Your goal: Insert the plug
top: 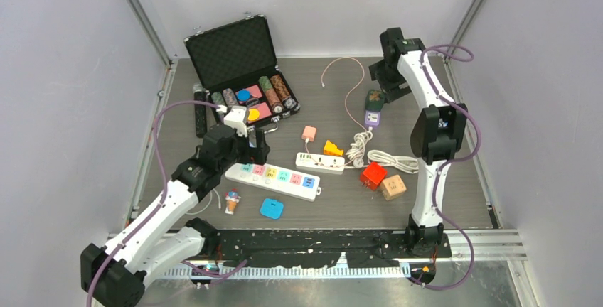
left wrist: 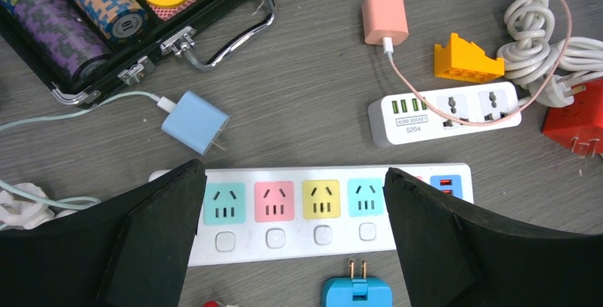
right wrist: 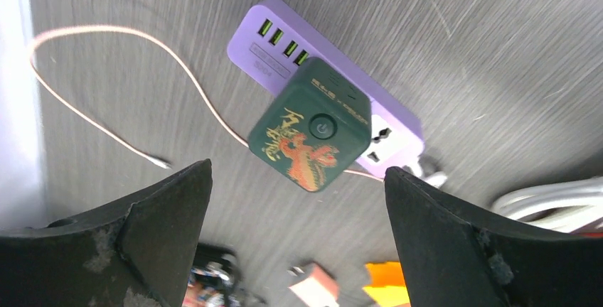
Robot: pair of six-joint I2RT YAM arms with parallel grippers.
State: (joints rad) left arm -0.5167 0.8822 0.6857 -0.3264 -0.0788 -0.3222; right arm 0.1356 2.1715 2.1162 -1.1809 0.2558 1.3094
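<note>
We saw the left gripper (left wrist: pixel 293 176) hanging over the long white power strip with pastel-coloured sockets (left wrist: pixel 299 239). Its black fingers (left wrist: pixel 153 236) stood wide apart, with nothing between them. The small light-blue cube charger with two metal prongs (left wrist: pixel 195 122) lay flat on the grey wood-grain table (left wrist: pixel 306 94), just beside the strip's far edge. It sat in none of the sockets, and its pale cable trailed off to the left. Beyond it we noted a salmon-pink charger (left wrist: pixel 384 19), a yellow plastic block (left wrist: pixel 466 58) and a shorter white strip with green USB ports (left wrist: pixel 441 111). A blue plug (left wrist: pixel 355 293) lay at the long strip's near edge.

At the far right, the right gripper (right wrist: pixel 297 170) also had its fingers spread open and gripped nothing. Below it, a dark green cube adapter with a red-gold dragon print (right wrist: pixel 309 133) sat on a purple power strip (right wrist: pixel 274 44).
</note>
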